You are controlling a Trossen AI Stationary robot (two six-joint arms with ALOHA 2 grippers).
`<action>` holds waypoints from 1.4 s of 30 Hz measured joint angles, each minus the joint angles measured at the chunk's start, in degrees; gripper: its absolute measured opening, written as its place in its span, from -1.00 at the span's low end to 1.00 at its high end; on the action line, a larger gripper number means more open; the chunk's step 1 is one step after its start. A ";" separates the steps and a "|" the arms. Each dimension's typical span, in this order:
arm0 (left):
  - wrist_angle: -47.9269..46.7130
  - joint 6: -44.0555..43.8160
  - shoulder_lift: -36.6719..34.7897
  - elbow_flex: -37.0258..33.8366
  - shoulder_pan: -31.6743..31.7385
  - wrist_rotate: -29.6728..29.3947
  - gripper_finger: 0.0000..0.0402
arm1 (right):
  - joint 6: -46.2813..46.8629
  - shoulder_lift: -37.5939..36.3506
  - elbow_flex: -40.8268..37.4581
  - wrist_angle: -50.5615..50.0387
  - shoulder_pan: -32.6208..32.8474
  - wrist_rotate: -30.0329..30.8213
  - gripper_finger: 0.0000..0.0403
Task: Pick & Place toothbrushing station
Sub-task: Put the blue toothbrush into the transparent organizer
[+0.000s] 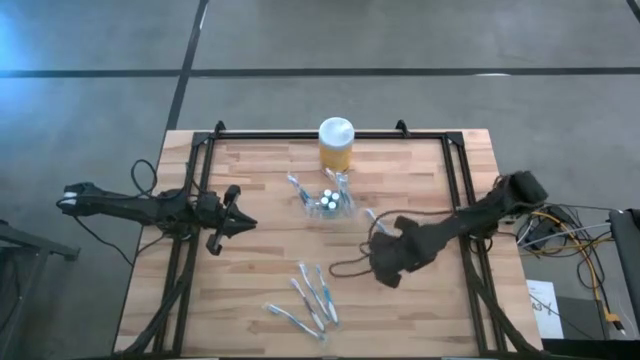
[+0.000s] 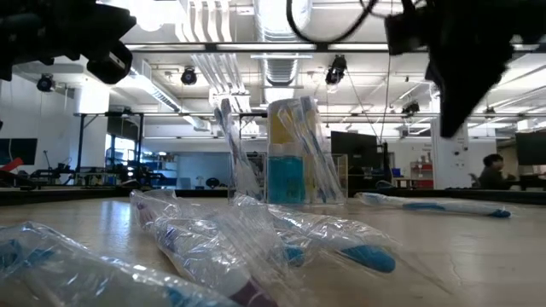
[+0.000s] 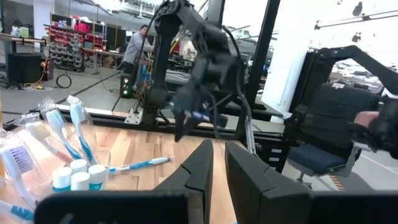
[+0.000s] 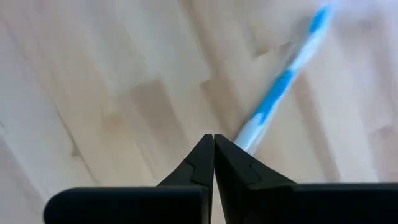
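Note:
The clear holder (image 1: 328,201) stands at the table's middle far part with toothbrushes and white-capped pieces (image 3: 79,175) in it. One blue-and-white toothbrush (image 1: 372,215) lies flat on the wood to its right, also seen in the low view (image 2: 435,205). Several wrapped toothbrushes (image 1: 310,297) lie near the front edge. My right gripper (image 2: 450,128) hangs shut above the table, pointing steeply down, nothing between its fingertips (image 4: 213,138); a blurred toothbrush (image 4: 283,81) shows beyond them. My left gripper (image 1: 243,224) waits at the left, level, with a narrow gap (image 3: 219,148).
A yellow jar with a white lid (image 1: 336,143) stands behind the holder at the far edge. A black frame rail (image 1: 330,135) runs around the table. A loose cable loop (image 1: 345,266) hangs by the right arm. Bare wood lies between the holder and the wrapped toothbrushes.

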 joint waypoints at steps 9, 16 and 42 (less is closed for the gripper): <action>0.30 0.12 -0.02 0.00 -0.04 0.00 -0.77 | -1.48 -6.91 -1.60 0.36 -11.16 -7.06 -0.53; 0.22 0.22 0.00 0.00 -0.04 0.43 -0.77 | -6.08 -5.59 -6.50 7.16 -21.40 -13.35 0.00; -0.24 0.79 -0.02 -0.02 0.02 0.85 -0.77 | -12.46 4.09 -15.10 20.24 -26.32 -15.50 0.14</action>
